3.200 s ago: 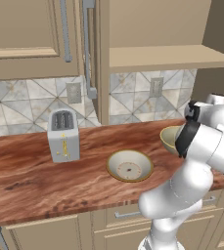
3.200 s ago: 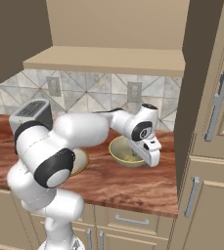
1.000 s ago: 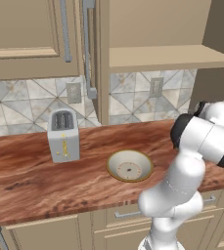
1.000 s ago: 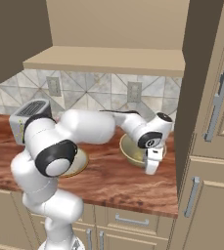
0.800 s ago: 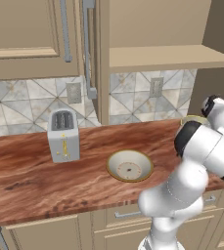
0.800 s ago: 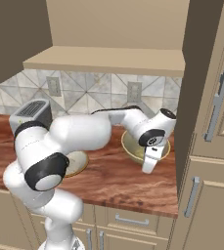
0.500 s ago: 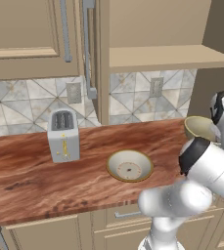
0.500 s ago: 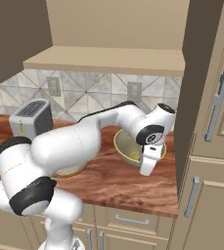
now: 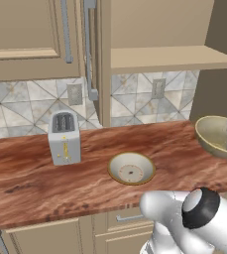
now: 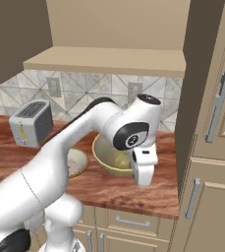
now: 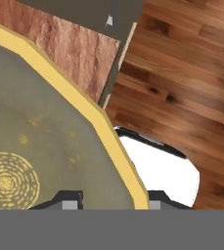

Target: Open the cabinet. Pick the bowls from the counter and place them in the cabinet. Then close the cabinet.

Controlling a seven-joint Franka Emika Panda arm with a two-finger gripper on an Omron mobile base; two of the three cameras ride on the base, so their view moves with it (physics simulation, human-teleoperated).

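The white arm's two-finger gripper [image 11: 106, 197] pinches the yellowish rim of the deep olive-tan ceramic bowl [image 10: 115, 155], holding it clear above the reddish-brown wooden counter [image 9: 30, 173] (presumably for the open beige cabinet's shelf [image 9: 169, 55]), while the shallow cream-centred bowl [image 9: 131, 168] waits below.

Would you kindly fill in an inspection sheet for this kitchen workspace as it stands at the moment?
Surface: reddish-brown wood-grain counter, bare at its left end.
Job's things: beige upper cabinet stands open, its shelf bare; deep olive-tan bowl is held above the counter's right end; wide shallow cream-centred bowl rests on the counter.
Clutter: silver toaster upright near the tiled wall.
Grippers: gripper shut on the deep bowl's yellow rim, one finger inside, one outside.
Cables: nothing seen.
Surroundings: grey tiled backsplash with wall outlets; beige drawer units below; wooden floor.
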